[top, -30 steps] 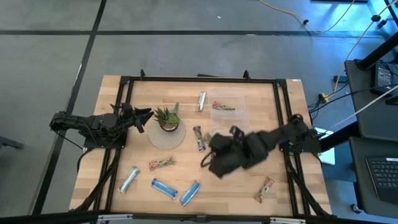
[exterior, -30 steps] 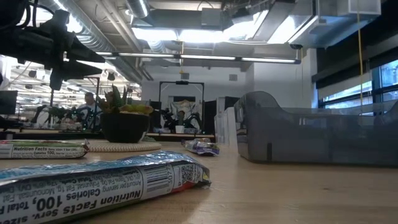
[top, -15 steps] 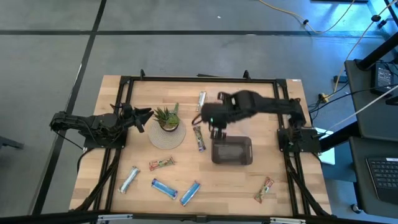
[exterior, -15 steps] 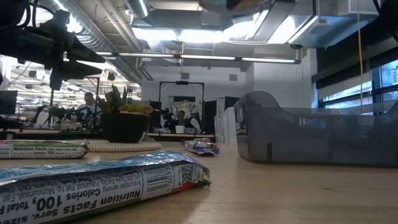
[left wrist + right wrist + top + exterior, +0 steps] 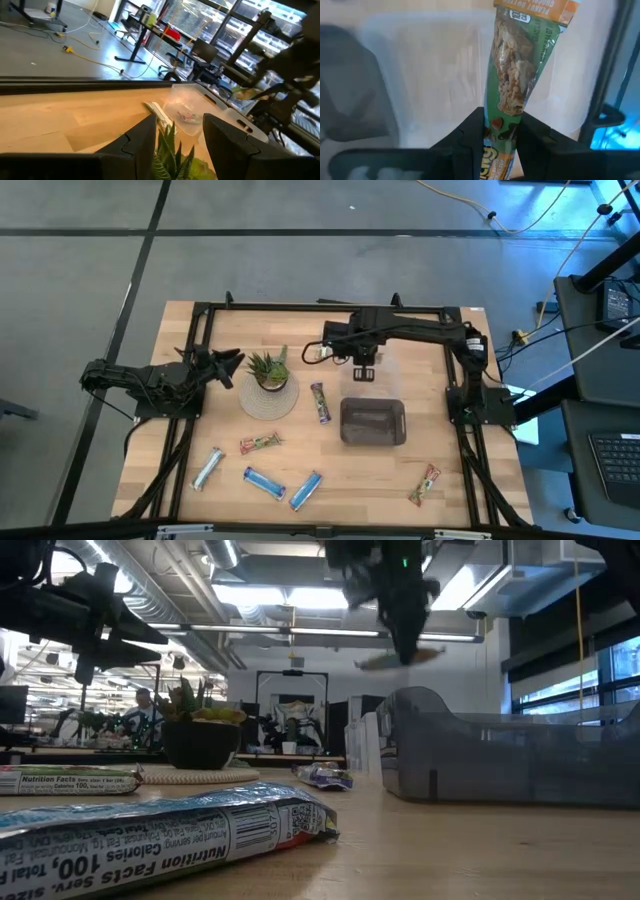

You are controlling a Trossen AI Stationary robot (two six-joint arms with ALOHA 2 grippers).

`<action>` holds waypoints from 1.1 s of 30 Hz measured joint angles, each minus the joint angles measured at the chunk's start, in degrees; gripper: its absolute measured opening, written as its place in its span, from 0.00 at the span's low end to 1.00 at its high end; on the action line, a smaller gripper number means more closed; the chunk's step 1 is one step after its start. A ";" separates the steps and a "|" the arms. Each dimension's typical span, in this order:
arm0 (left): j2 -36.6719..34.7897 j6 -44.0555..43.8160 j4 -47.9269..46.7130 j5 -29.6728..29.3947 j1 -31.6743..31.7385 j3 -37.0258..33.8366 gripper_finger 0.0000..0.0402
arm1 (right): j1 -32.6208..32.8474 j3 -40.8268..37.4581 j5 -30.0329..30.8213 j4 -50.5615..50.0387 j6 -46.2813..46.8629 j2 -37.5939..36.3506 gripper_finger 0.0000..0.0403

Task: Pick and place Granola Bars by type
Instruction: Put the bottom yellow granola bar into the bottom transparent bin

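right wrist view | right gripper (image 5: pixel 497 131) clamps green granola bar (image 5: pixel 516 82) | bar sticks out past fingertips

Seen from above: light wooden table (image 5: pixel 420 450) framed by black rails. Left gripper (image 5: pixel 226 366) just beside small potted green plant (image 5: pixel 268 370) on round woven mat (image 5: pixel 266 401). Right gripper (image 5: pixel 363 367) over far middle, beyond dark grey rectangular bin (image 5: pixel 372 422). Purple wrapped bar (image 5: pixel 320 402) between mat and bin. 2 blue bars (image 5: pixel 266 482) (image 5: pixel 306 490), silvery-white bar (image 5: pixel 208 468), green-tan bar (image 5: pixel 259 443) near front edge; another green-tan bar (image 5: pixel 427 484) front right.
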 joint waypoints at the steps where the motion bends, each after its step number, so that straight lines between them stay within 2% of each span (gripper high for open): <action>1: 0.00 0.88 0.00 0.23 -0.02 0.00 0.39 | -0.49 -1.89 -0.76 0.76 -0.64 -0.22 0.25; 5: 0.00 4.53 0.00 0.44 -0.01 0.01 0.39 | -1.16 -9.00 -6.52 2.75 -2.07 -1.96 0.25; 9: 0.00 7.94 -0.03 0.46 -0.01 0.00 0.39 | -0.59 -16.49 -7.36 6.39 -4.04 -5.21 0.25; 15: 0.01 9.06 -0.03 0.48 -0.02 0.01 0.39 | 0.07 -26.34 -11.50 19.14 -5.68 -11.40 0.25; 27: 0.01 9.02 -0.05 0.53 -0.02 0.01 0.39 | 0.07 -38.79 -11.58 33.03 -8.83 -11.87 0.25; 33: 0.02 8.97 -0.05 0.50 -0.02 0.02 0.39 | 0.07 -40.45 -10.48 33.48 -8.79 -11.88 0.25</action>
